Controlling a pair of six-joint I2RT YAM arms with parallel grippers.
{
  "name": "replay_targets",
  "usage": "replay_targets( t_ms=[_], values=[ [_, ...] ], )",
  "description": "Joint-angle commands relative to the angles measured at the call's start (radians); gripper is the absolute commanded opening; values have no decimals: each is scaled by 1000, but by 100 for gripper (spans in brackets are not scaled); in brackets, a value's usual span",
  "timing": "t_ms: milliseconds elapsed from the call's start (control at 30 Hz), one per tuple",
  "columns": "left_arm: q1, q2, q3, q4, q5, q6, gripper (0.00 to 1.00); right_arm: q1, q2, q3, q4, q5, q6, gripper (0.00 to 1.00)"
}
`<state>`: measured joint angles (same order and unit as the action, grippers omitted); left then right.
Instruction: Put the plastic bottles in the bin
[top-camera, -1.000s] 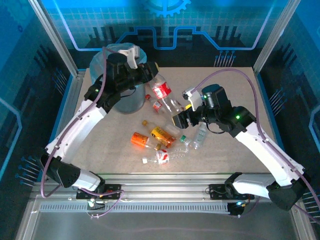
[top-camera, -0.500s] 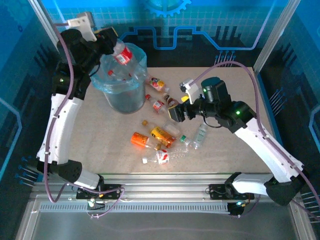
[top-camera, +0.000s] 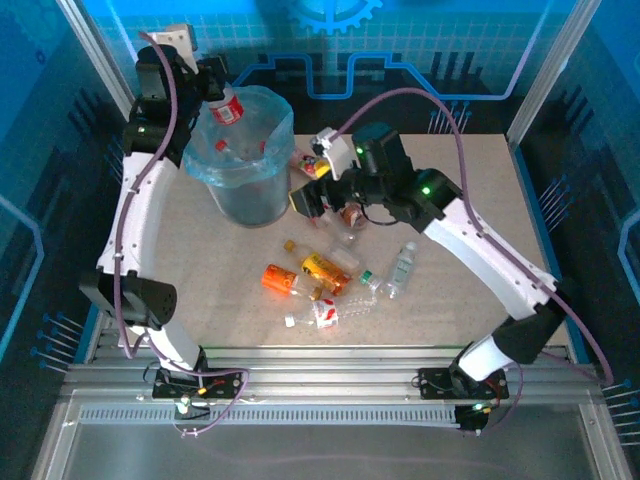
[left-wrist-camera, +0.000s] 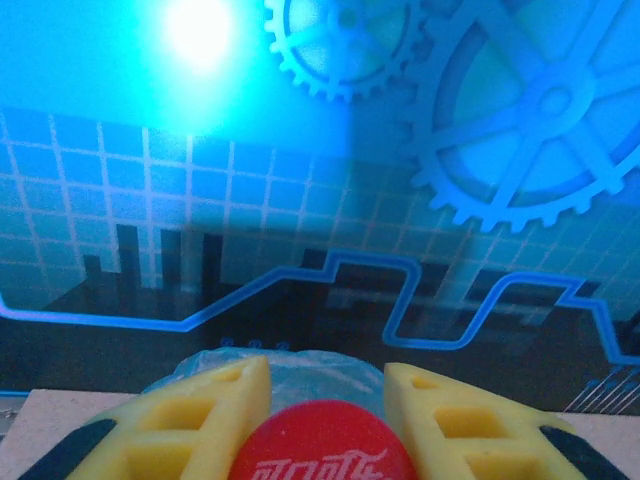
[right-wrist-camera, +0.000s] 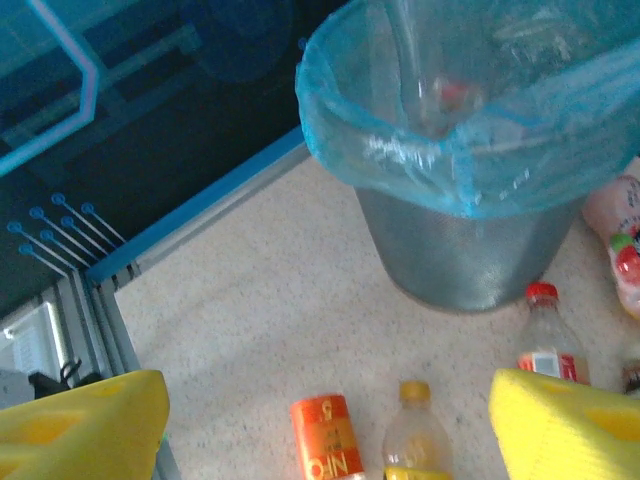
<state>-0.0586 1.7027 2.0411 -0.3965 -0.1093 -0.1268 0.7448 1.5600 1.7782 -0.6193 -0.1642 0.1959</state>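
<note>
- Top view: the left hand is clenching a red-labelled bottle and holding it over the far-left rim of the bin. A second ago this hand was working high beside the bin. The arm has since been swinging up and back, and the bottle is now hanging above the bag's mouth, not yet let go.
- Same view: the right hand is standing released and empty. It has been travelling left from the middle of the bench towards the small bottles just beside the bin's base. The loose bottles in the middle are lying where they lay before.
- Left wrist view: the yellow fingers are pinching the red-labelled bottle, its white lettering showing, with the bin's blue bag just beyond.
- Right wrist view: the fingers are gaping wide with nothing between them. They are facing the bin, an orange bottle, a yellow-capped bottle and a red-capped bottle near the bin's wall.
- Judgement: letting go over the bag is the step in hand. With many bottles lying on the bench, the task is looking only partway done.
</note>
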Motion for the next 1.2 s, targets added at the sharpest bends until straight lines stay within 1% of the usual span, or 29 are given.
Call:
replay_targets(
  t_ms=[0, 133, 267, 600, 700, 733, 833, 867, 900, 933, 1000, 1033, 1167],
  values=[
    [8, 10, 36, 15, -41, 103, 0, 13, 78, 105, -16, 4, 34, 84],
    [7, 59, 62, -35, -51, 166, 0, 18, 147, 176, -54, 0, 53, 84],
    [7, 84, 32, -60, -45, 214, 0, 19, 176, 183, -80, -5, 67, 84],
    [6, 54, -216, 54, -3, 268, 0, 21, 181, 139, -117, 8, 74, 84],
    [6, 59, -256, 70, 12, 277, 4, 20, 187, 142, -122, 5, 77, 84],
    [8, 61, -265, 75, 17, 279, 6, 20, 189, 142, -123, 4, 79, 84],
    [8, 67, -293, 96, 29, 285, 20, 19, 196, 145, -127, 2, 84, 84],
    [7, 70, -298, 97, 30, 283, 27, 20, 196, 145, -129, 0, 85, 84],
    [8, 71, -298, 96, 32, 283, 37, 21, 198, 145, -131, 0, 88, 84],
    [8, 71, -298, 93, 32, 281, 43, 20, 198, 145, -134, 0, 89, 84],
    [8, 70, -301, 93, 30, 273, 49, 21, 199, 147, -139, 0, 91, 84],
    [8, 68, -301, 93, 30, 268, 50, 20, 199, 147, -143, 0, 90, 84],
    [7, 61, -309, 93, 41, 246, 50, 19, 202, 150, -151, 3, 94, 84]
  ],
)
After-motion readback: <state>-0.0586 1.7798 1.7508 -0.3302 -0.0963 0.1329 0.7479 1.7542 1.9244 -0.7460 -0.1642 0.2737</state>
